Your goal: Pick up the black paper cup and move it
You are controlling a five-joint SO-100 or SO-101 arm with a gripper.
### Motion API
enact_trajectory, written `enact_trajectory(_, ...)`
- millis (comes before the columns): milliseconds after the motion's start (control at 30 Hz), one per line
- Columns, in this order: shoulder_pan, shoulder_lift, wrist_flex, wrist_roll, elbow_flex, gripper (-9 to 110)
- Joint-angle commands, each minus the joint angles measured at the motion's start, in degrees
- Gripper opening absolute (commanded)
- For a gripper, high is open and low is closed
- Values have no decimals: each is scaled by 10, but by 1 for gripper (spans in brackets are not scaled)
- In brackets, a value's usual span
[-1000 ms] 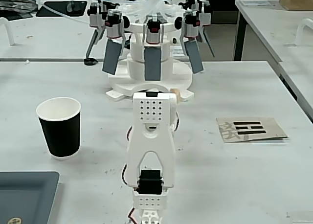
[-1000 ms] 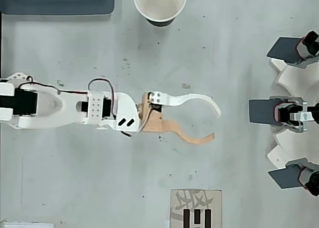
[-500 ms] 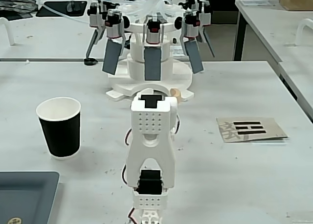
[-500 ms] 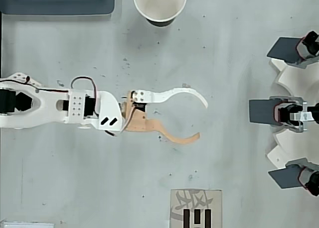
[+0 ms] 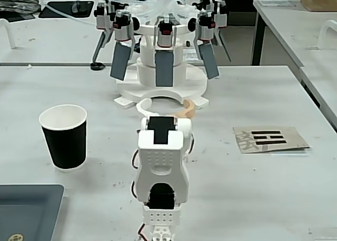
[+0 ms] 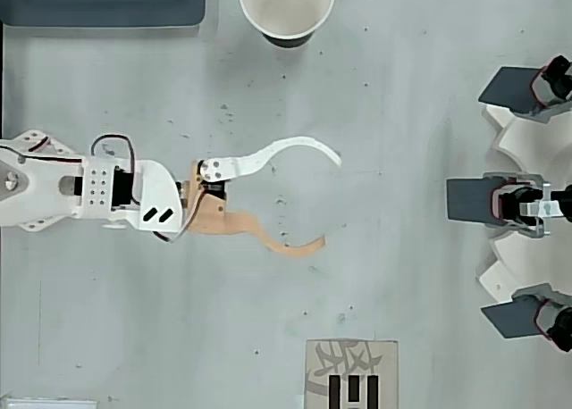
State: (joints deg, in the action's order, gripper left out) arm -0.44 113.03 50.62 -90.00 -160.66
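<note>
The black paper cup (image 5: 64,138) stands upright on the grey table, left of the arm in the fixed view. Its black wall and white inside are plain to see. In the overhead view the cup (image 6: 286,12) sits at the top edge, partly cut off. My gripper (image 6: 331,202) is open, with a curved white finger (image 6: 286,150) and an orange finger (image 6: 268,235) spread only partway and nothing between them. It lies low over the table, a good cup's width away from the cup. In the fixed view the gripper (image 5: 169,105) points away from the camera, beyond the white arm.
A white machine (image 5: 163,67) with several dark paddles and clear tubes stands just beyond the gripper; it fills the right edge of the overhead view (image 6: 523,204). A printed card (image 5: 269,138) lies at the right. A dark grey tray (image 5: 29,209) sits near the cup.
</note>
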Motion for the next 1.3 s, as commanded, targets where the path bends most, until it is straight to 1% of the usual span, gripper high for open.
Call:
enact_trajectory(0, 6, 50, 16, 5, -18, 25)
enact_trajectory(367, 4, 119, 42, 12, -99, 35)
enact_trajectory(700, -2, 178, 90, 12, -171, 39)
enact_trajectory(1267, -124, 149, 160, 1, -183, 47)
